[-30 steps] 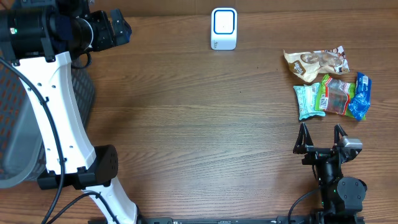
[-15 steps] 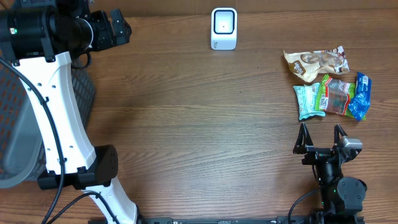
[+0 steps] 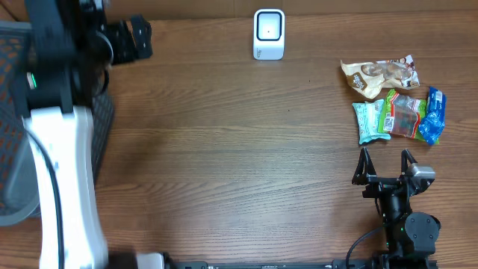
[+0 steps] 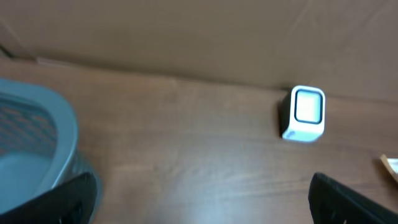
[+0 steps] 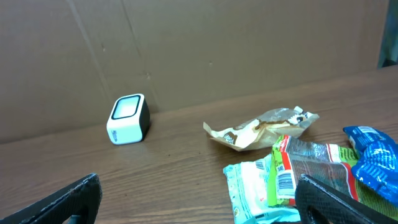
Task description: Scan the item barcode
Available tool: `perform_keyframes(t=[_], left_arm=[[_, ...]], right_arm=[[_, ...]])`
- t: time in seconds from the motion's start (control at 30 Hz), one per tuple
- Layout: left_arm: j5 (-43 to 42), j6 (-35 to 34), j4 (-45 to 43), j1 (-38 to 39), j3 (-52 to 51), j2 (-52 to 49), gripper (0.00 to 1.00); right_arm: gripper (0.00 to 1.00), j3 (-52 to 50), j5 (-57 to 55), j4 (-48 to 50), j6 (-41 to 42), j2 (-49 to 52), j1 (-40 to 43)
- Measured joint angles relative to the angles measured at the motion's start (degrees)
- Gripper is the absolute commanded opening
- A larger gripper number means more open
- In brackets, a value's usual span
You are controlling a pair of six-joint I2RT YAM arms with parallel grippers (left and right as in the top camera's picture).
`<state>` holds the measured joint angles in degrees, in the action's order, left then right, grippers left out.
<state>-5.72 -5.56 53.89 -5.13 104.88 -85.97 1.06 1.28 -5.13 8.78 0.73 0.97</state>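
Observation:
A white barcode scanner [image 3: 269, 33] stands at the table's back edge, also seen in the left wrist view [image 4: 304, 114] and the right wrist view [image 5: 128, 118]. At the right lie several snack packets: a tan one [image 3: 379, 76], a light teal one [image 3: 367, 122], a green and red one [image 3: 403, 116] and a blue one [image 3: 433, 114]. My left gripper [image 3: 140, 37] is open and empty at the far left back, beside the basket. My right gripper [image 3: 385, 158] is open just in front of the teal packet [image 5: 255, 190], holding nothing.
A grey mesh basket [image 3: 15, 149] stands at the left edge, its rim visible in the left wrist view [image 4: 37, 130]. A brown cardboard wall [image 5: 199, 50] runs behind the table.
The left arm has swung, so its white link now stands more upright along the left side. Its gripper stays near the back left. The right arm and the packets have not moved.

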Motion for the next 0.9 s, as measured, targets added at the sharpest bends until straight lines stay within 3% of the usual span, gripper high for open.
perform_keyframes(t=[0.27,0.4,0.53,0.7,0.9], left_arm=[[0.0,8.4,-25.0,0.0,-42.1,28.9,1.00],[0.0,10.3,-38.5,0.0,-62.7,41.7,1.00],[0.0,10.9,-46.7,0.0,-79.8,55.2,1.00],[0.0,12.3,-51.5,0.0,-93.3,69.7,1.00],[0.0,15.9,-54.6,0.0,-101.5,81.4,1.00]], right_arm=[[1.00,0.0,0.0,0.0,0.0,-0.1,0.0],[1.00,0.0,0.0,0.0,0.0,-0.1,0.0],[1.00,0.0,0.0,0.1,0.0,-0.1,0.0],[1.00,0.0,0.0,0.0,0.0,-0.1,0.0],[1.00,0.0,0.0,0.0,0.0,-0.1,0.0]])
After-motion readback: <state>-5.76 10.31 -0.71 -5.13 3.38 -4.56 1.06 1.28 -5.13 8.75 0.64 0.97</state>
